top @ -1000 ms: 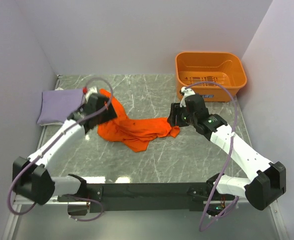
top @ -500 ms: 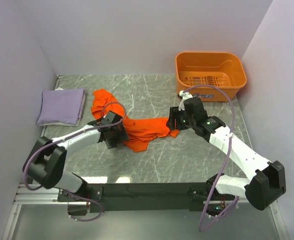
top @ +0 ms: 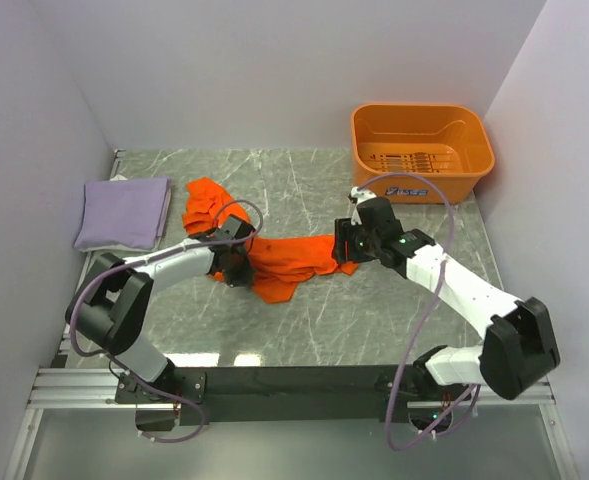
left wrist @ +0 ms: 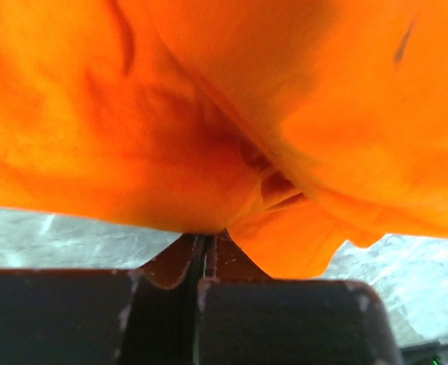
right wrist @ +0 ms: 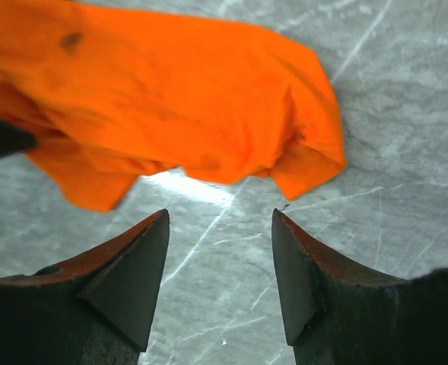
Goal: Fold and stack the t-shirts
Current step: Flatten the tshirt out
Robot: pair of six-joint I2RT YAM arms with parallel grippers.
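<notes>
On the marble table [top: 374, 310] the job looked about half done: the lavender t-shirt [top: 124, 212] lay folded flat by the left wall, while the orange t-shirt [top: 279, 262] sprawled in a crumpled band across the middle, not yet spread out, let alone folded. The orange basket [top: 421, 150] sat at the far right corner, well apart from both. I took this to be the step of opening out the orange shirt, and the next move seemed to call for both arms to take opposite ends and draw it flat before any fold. The left arm [top: 174, 265] was bent low and reached in to the shirt's left part; the right arm [top: 454, 285] stretched in from the other side towards its right end. The left gripper [left wrist: 206, 247] had its fingers pressed together with a pucker of orange cloth drawn to their tips, apparently pinching it. The right gripper [right wrist: 220, 255] hung spread wide over bare marble, just short of the shirt's edge, holding nothing.
</notes>
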